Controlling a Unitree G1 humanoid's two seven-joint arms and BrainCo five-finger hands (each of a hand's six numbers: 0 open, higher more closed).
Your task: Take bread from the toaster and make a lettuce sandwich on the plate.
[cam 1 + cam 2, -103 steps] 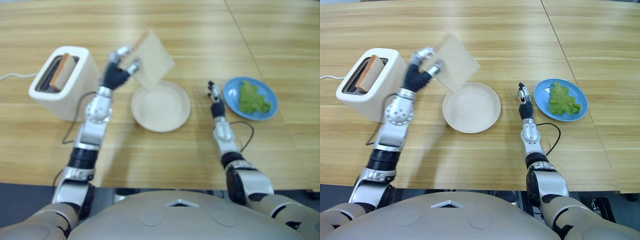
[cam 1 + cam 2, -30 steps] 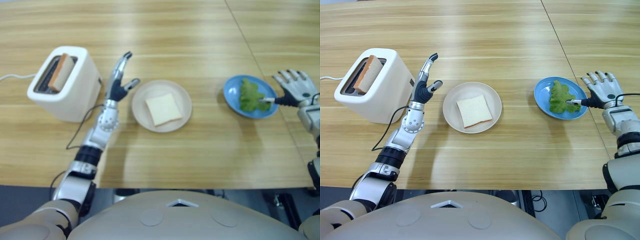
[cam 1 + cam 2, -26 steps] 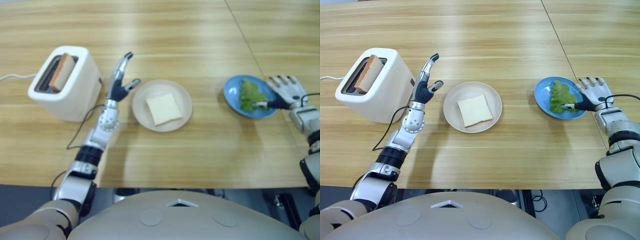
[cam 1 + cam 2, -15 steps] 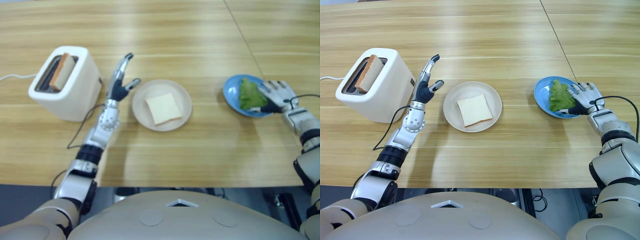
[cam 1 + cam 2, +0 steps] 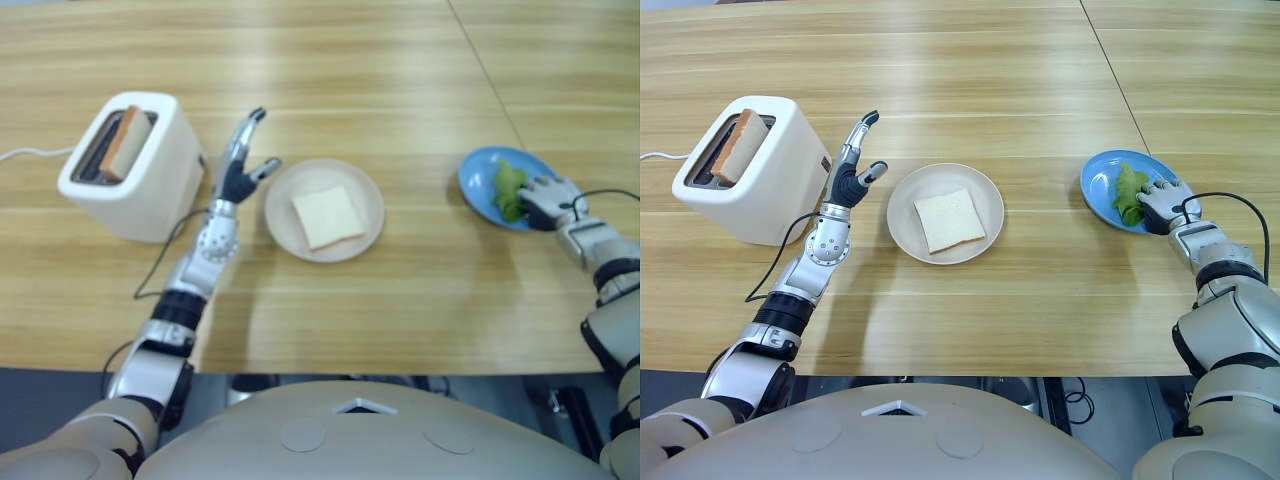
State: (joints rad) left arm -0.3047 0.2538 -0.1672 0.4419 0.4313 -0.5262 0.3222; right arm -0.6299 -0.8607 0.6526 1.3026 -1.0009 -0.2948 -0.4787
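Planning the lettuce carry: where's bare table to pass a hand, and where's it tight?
Free: bare wood between the cream plate and the blue plate; the far table beyond both plates; the near strip before them. Tight: the left hand fills the gap between toaster and cream plate; the right hand is closing on the lettuce over the blue plate's right side.

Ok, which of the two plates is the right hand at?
The blue plate, at the right: it holds the lettuce, which the right hand is closing on. The cream plate holds a bread slice.
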